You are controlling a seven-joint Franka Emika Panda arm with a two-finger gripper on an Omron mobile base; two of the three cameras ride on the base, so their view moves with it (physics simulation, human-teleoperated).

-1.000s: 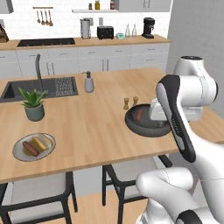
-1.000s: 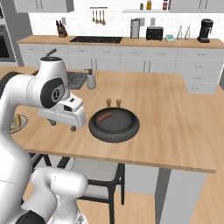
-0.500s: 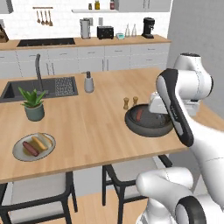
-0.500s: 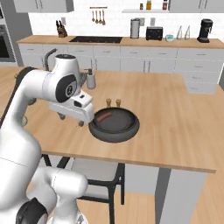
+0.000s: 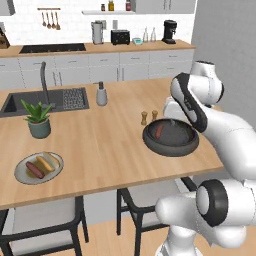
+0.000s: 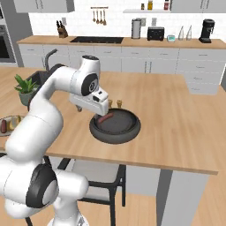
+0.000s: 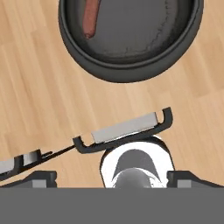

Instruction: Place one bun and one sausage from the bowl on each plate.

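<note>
One sausage [image 7: 91,18] lies in the bowl [image 5: 170,144] near the table's [image 5: 110,145] front right edge; the arm hides part of the bowl's rim. Spread wide and empty, the claw [image 6: 90,109] hangs just beside the bowl. At the front left, the plate [image 5: 22,175] holds a bun [image 5: 48,161] and another sausage, cut off in the right base view.

Two shakers [image 5: 149,117] standing just behind bowl [image 5: 171,145] at its left; bare counter [image 5: 110,140] stretching leftward toward plate [image 5: 22,176] and plant [image 5: 38,119].
</note>
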